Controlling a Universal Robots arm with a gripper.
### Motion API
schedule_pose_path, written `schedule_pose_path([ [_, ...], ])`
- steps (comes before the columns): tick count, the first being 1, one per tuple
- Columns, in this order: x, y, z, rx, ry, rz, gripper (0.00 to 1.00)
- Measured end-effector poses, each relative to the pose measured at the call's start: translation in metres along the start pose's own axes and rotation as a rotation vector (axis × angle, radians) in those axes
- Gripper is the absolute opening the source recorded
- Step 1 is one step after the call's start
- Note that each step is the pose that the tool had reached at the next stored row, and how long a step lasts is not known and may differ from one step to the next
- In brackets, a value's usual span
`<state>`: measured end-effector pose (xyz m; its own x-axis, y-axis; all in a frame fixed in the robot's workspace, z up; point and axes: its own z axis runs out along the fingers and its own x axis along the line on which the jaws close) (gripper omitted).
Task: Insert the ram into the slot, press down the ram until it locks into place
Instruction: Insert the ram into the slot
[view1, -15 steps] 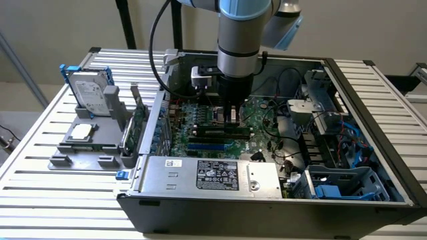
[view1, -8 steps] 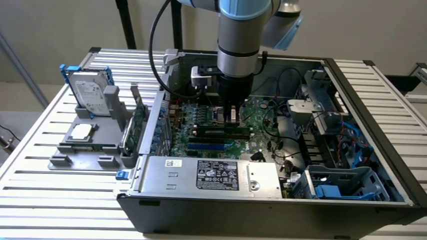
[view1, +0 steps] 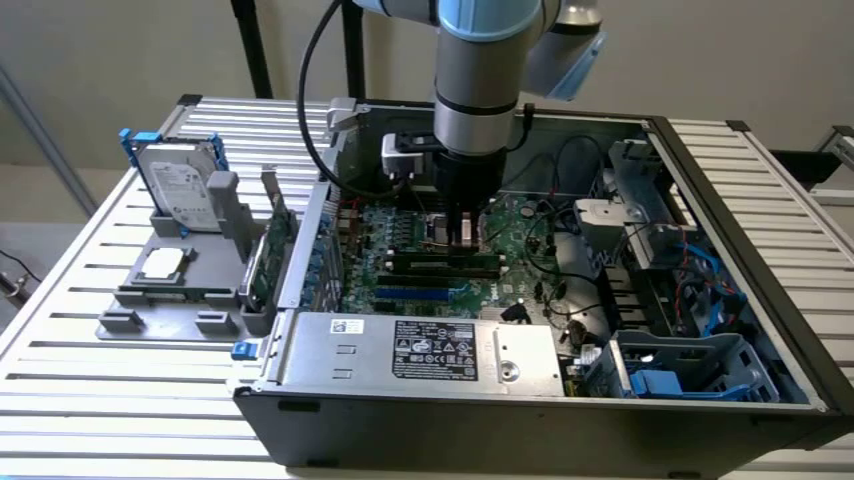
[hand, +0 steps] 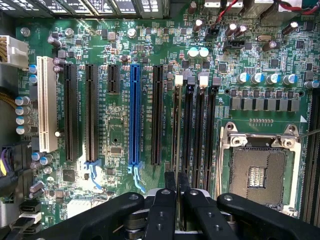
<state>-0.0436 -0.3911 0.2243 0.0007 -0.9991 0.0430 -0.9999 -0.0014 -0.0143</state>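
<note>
Holds the gripper (hand: 176, 180) nearly shut on the ram (hand: 176, 135), standing on edge in the slot (hand: 178, 85) at the bank's end toward the blue socket (hand: 134, 115), seems at the pressing step, and needs straight, even downward force to lock.

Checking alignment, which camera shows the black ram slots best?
The wrist view: the slots are seen from above, side by side. The exterior view shows them at a slant, partly behind the gripper.

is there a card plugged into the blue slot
No, the blue slot in the wrist view is bare along its whole length, with nothing seated in it.
</note>
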Motion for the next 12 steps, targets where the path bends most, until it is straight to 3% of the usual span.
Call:
schedule_pose_path([
  [12,-0.0008,0.0006,0.0005,0.0001,0.0014,-0.002,0.13],
])
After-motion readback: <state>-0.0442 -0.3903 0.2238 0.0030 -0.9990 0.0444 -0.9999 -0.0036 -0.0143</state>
